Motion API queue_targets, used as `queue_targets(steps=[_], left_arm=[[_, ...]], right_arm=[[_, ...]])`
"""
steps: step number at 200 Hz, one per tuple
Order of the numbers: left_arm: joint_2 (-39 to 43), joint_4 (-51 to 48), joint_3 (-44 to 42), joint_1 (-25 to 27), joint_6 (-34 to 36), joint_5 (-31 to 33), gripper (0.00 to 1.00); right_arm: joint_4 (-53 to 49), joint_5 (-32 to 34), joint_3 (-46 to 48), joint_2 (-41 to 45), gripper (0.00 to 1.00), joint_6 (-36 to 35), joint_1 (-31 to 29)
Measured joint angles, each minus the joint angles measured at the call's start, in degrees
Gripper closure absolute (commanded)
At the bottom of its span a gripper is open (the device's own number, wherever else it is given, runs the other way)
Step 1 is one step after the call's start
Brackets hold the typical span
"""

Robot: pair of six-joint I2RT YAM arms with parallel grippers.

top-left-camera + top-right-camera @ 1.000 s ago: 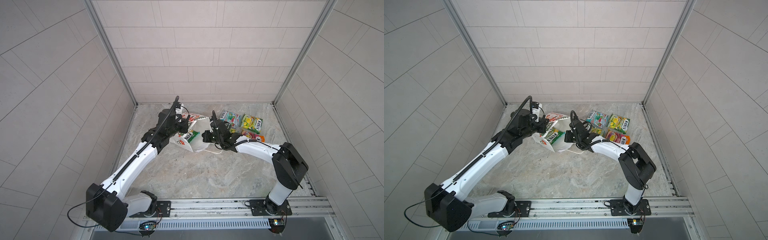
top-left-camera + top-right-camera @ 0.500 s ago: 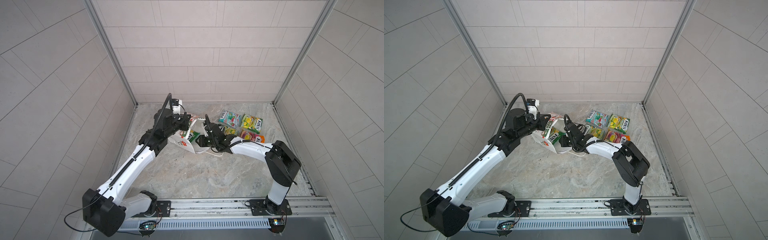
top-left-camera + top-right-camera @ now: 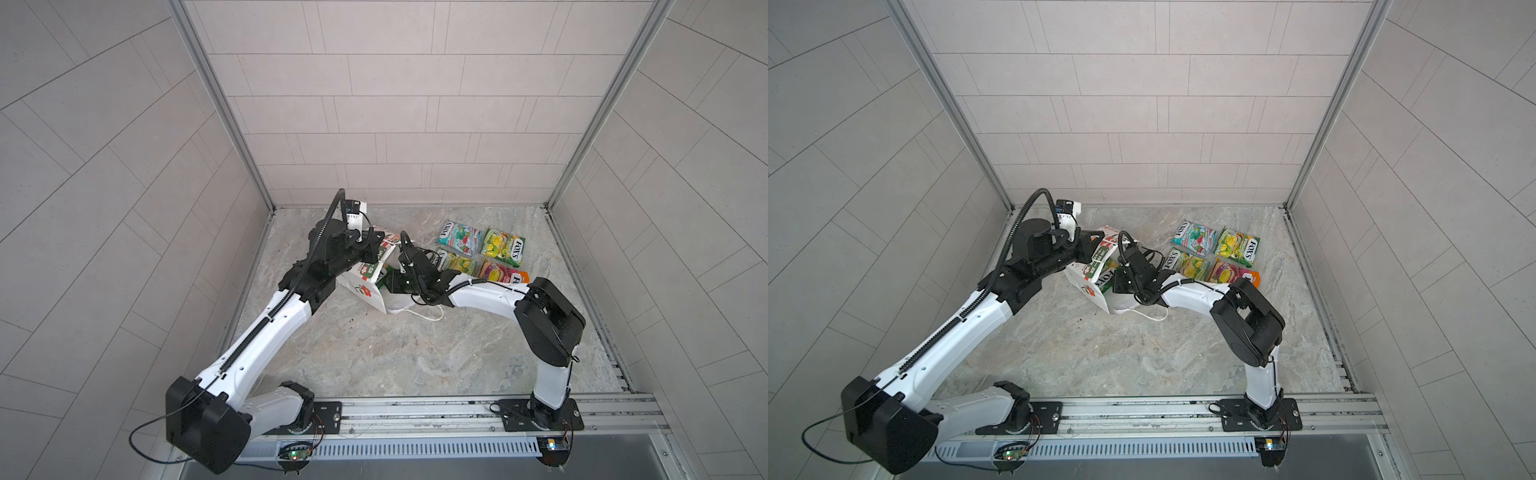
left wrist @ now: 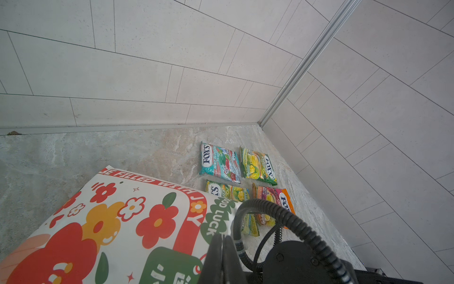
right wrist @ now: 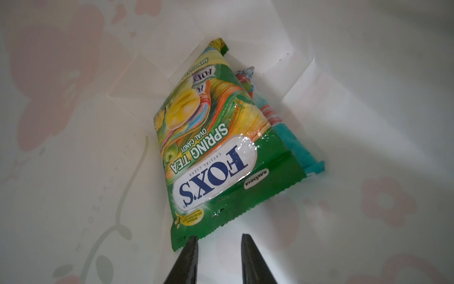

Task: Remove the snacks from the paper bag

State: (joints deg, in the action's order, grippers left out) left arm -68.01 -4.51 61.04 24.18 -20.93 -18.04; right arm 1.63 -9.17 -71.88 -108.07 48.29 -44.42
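Right gripper (image 5: pixel 219 236), outside the bag (image 3: pixel 365 286) a second ago, now sits inside its mouth, jaws parted, empty, at a green packet (image 5: pixel 216 157). Left gripper (image 4: pixel 222 239) stays clenched on the bag's rim; four packets (image 3: pixel 459 237) lie at its 3 o'clock

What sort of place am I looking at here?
Probably a robot test booth: two robot arms bolted to a metal rail, plain tiled walls on three sides, plus a paper bag and snack packets to handle.

The green snack packet (image 5: pixel 213 152) is glossy, crinkled plastic film, lying inside the matt white paper bag (image 5: pixel 73 196). The floor (image 3: pixel 374 353) looks like smooth marbled stone; the walls (image 3: pixel 395 104) are matt tile.
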Motion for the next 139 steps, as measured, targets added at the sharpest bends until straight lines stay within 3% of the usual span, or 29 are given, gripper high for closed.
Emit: queue_targets(steps=[139], left_arm=[[0.0,0.5,-0.2,0.0,0.6,-1.4,1.0]], right_arm=[[5.0,-2.5,-1.0,-4.9,0.69,3.7,0.0]])
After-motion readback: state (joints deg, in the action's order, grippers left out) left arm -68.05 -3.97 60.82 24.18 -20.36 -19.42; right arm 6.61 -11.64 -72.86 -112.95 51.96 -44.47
